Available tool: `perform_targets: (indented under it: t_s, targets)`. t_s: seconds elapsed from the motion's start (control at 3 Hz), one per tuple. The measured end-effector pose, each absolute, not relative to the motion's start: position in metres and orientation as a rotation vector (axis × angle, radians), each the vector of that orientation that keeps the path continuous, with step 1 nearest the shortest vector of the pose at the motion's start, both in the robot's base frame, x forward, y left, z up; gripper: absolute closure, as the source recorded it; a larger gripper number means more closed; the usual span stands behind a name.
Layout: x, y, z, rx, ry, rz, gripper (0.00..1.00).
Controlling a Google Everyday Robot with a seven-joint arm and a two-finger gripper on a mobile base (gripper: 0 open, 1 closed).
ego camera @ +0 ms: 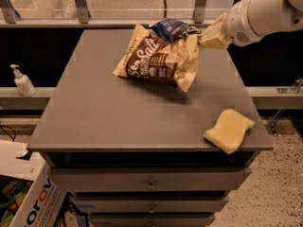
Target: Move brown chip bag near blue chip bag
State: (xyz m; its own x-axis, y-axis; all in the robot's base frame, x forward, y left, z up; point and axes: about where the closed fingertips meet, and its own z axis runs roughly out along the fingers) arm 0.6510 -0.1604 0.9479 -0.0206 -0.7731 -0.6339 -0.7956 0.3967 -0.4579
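The brown chip bag (158, 63), cream-tan with a dark brown panel and white "Sea Salt" script, hangs tilted just above the far part of the grey tabletop (104, 112). My gripper (204, 38) comes in from the upper right and is shut on the bag's upper right corner. The blue chip bag (173, 28), small and dark navy, lies at the far edge right behind the brown bag, which partly covers it.
A yellow sponge (228, 130) lies at the table's front right corner. A soap pump bottle (21, 82) stands on a ledge to the left. A cardboard box (28, 197) sits on the floor at lower left. Drawers run below the tabletop.
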Motion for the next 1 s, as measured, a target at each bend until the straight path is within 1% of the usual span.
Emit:
perform_targets:
  t_s: [0.67, 1.0]
  targets:
    - [0.691, -0.236, 0.955, -1.298, 1.848, -0.151, 1.0]
    - [0.711, -0.258, 0.954, -1.262, 1.871, -0.206, 1.0]
